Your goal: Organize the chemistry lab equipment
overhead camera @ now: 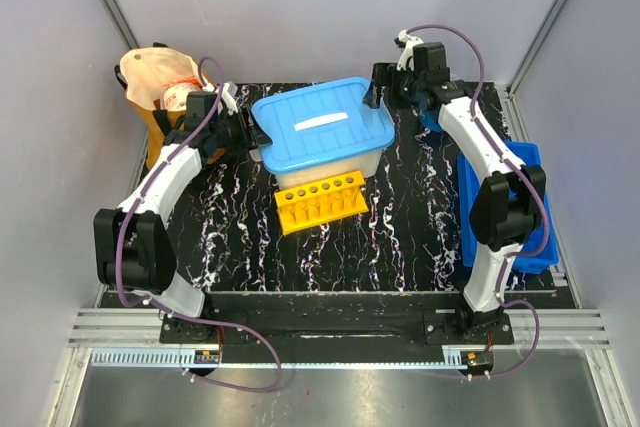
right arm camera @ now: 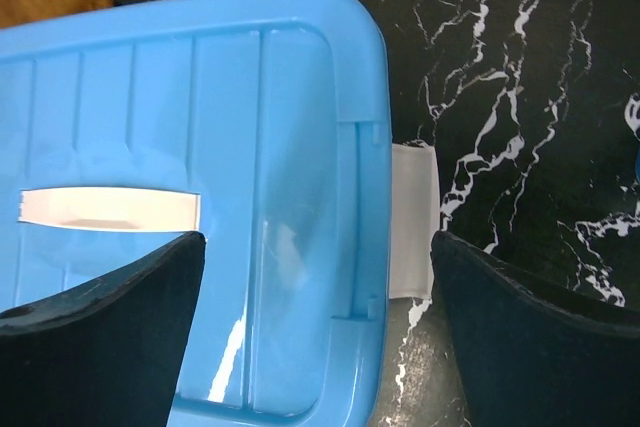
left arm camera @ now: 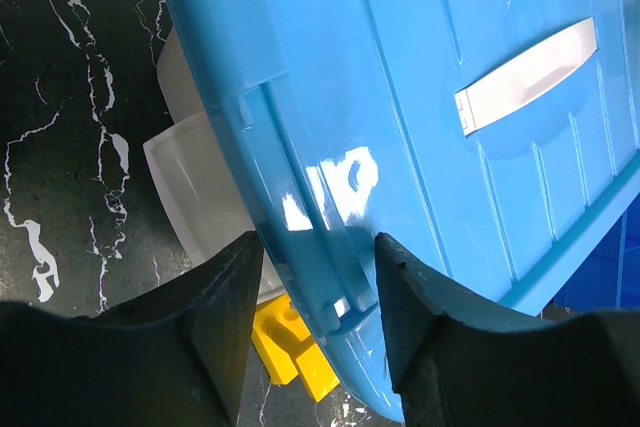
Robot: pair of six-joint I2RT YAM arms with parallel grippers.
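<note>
With the right pincer [right arm camera: 315, 247] spread over the blue lid [overhead camera: 320, 127], the left pincer [left arm camera: 318, 247], seemingly pinching its rim alone, could tip the box [overhead camera: 372, 159] onto the yellow rack [overhead camera: 320, 200] just beside it; smaller equipment is hidden.

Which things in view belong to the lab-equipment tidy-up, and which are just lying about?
Part of the job:
- yellow test-tube rack
- clear box
- blue lid on the box, its edge gripped by the left gripper
- blue bin, probably

Lying about:
- brown bag at the back left, contents too unclear to judge
</note>
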